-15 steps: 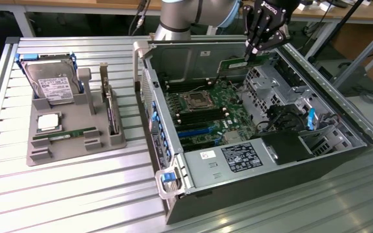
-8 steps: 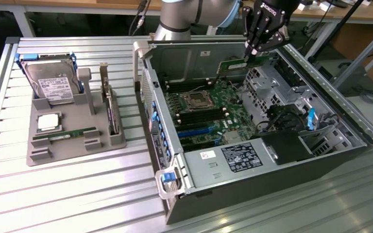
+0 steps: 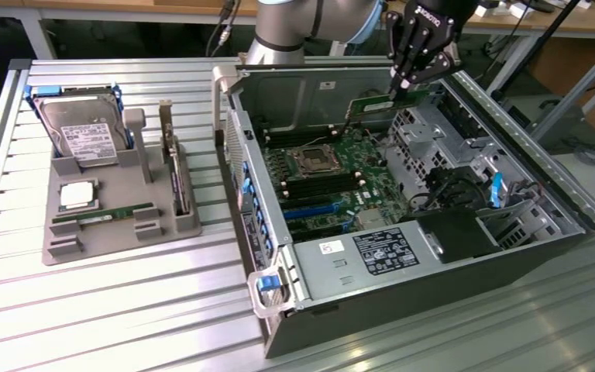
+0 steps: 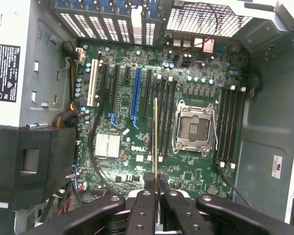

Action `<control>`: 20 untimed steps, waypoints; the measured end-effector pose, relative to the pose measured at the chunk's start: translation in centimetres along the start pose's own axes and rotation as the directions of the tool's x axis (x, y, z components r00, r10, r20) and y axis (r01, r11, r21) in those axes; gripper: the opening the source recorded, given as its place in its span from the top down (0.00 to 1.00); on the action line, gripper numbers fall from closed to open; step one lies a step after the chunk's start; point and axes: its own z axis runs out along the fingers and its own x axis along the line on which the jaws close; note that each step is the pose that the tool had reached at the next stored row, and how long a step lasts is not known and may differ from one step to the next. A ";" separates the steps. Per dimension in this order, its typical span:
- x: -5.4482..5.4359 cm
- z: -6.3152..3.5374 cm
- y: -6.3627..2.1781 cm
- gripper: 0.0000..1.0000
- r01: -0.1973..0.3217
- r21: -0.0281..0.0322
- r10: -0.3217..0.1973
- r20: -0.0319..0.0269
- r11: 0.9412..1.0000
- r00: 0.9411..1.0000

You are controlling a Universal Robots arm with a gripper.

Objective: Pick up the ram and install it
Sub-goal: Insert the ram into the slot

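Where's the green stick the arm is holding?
The ram is pinched in the end effector, hanging above the motherboard of the open computer case, toward the exterior view's right.

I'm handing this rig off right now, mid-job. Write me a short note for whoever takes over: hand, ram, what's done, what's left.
Hand: shut on the ram.
Ram: held in the air inside the open computer case, above the motherboard. Its edge runs parallel to the memory slots beside the processor socket.
Done: ram picked up and over the board.
Left: it is not yet seated in a slot.
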 end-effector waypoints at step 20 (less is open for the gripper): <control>0.0 0.53 -0.02 0.87 0.000 0.000 0.000 0.000 1.000 1.000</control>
